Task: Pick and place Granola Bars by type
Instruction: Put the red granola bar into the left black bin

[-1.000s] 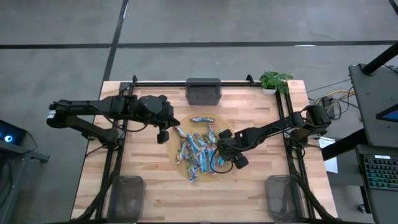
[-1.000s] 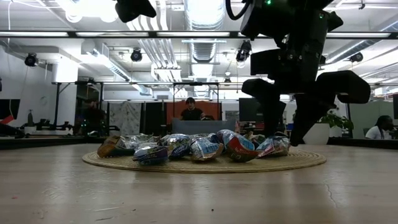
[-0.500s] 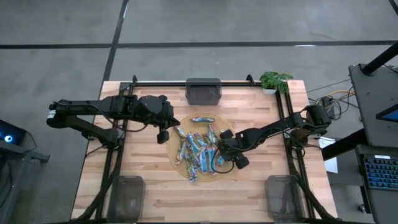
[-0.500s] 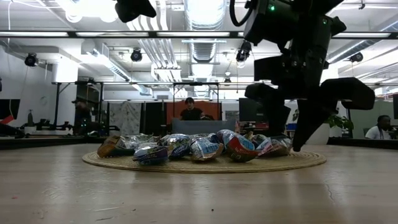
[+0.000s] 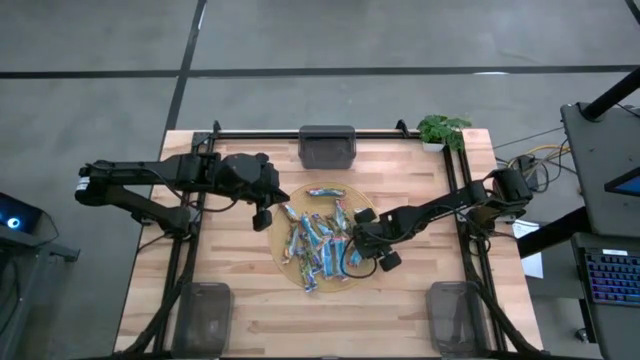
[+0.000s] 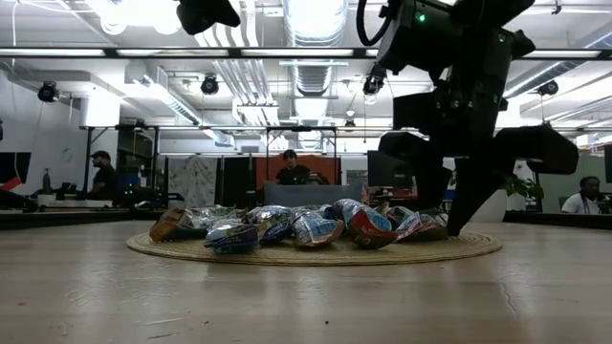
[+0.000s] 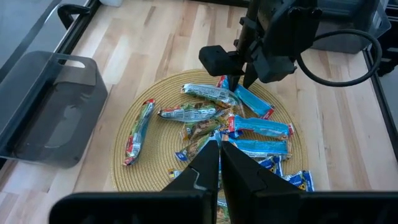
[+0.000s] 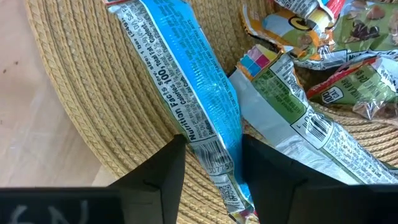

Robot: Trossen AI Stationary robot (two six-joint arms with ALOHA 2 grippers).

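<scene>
A: Right arm is stretched in from the table's right edge, wrist angled down over the round woven mat (image 5: 282, 262). Right gripper (image 5: 366, 252) sits low at the mat's right side, among the granola bars (image 5: 318, 240).

B: Claw state?

A: Narrowed, not shut. Right wrist view shows one bright blue bar (image 8: 186, 87) running between the two fingers (image 8: 152, 171), its end down in the gap. Both fingers sit right beside the wrapper; can't tell if they actually pinch it. The bar lies flat on the mat.

B: Left arm?

A: Left gripper (image 5: 262, 216) hangs just off the mat's left rim, fingers pressed together, holding nothing. Elbow is folded back toward the left edge.

B: Anything the other cameras add?

A: Low view: bars heaped in a shallow pile mid-mat, right gripper's fingertips (image 6: 459, 222) down at pile height on the heap's right end. Overhead can't show that height. Left wrist view catches the other claw from across the mat, plus one red-striped bar (image 7: 138, 130) lying apart near a grey bin (image 7: 50, 106). Overhead also gives a bin at the far edge (image 5: 327, 146) and a small plant (image 5: 441, 130) in the far right corner.
</scene>
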